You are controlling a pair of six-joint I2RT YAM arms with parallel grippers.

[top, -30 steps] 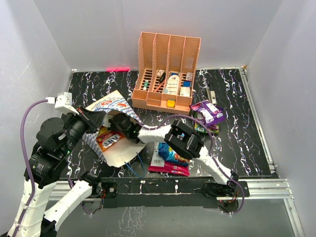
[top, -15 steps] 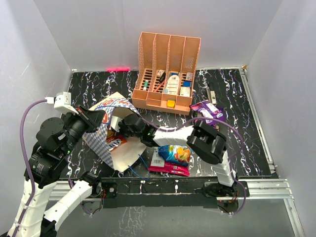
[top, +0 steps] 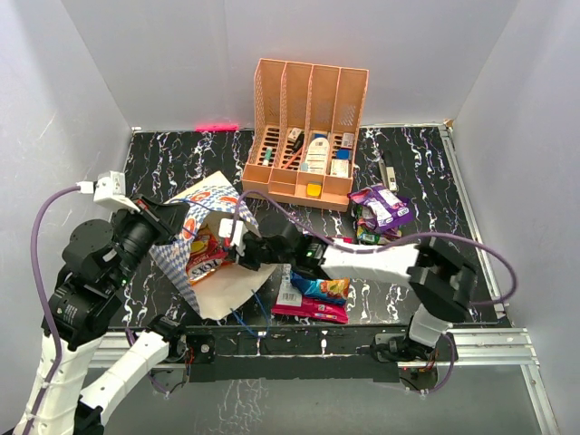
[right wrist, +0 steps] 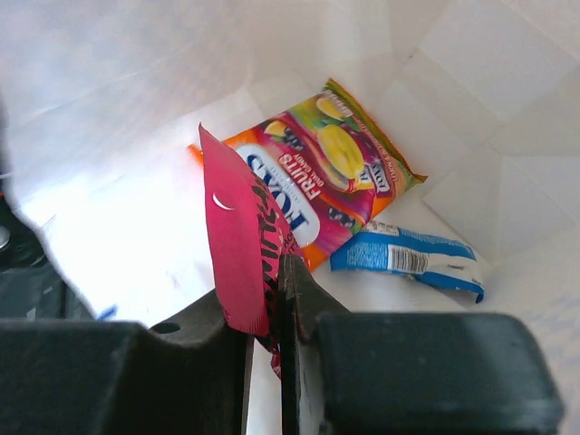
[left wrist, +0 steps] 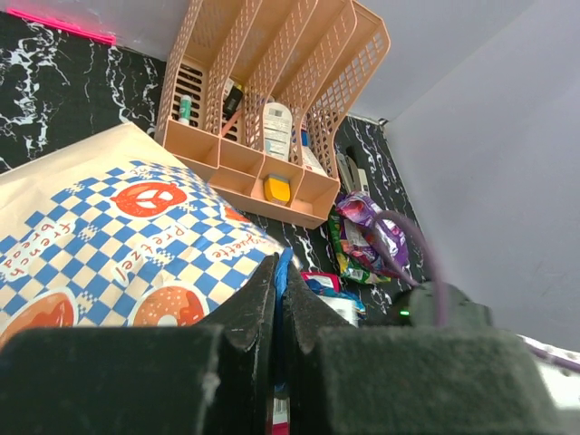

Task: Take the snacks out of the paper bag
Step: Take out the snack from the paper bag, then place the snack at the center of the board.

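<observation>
The paper bag (top: 210,288), checked blue and white with a white inside, lies on its side at the left, mouth to the right. My left gripper (top: 175,221) is shut on its blue string handle (left wrist: 285,265) and holds the upper edge of the bag (left wrist: 118,231) up. My right gripper (top: 234,246) is inside the bag's mouth and is shut (right wrist: 276,272) on a pink-red packet (right wrist: 237,249). A yellow-orange and pink packet (right wrist: 322,168) and a blue packet (right wrist: 408,260) lie on the bag's white floor beyond it.
Blue (top: 319,287) and pink (top: 308,310) packets lie on the table right of the bag. Purple packets (top: 382,206) lie further right over a green one (top: 370,236). The orange slotted organizer (top: 308,136) stands at the back, also in the left wrist view (left wrist: 272,91).
The right arm's elbow has swung far to the right and its gripper has drawn back a little toward the bag's mouth. The bag's upper edge is still held up.
</observation>
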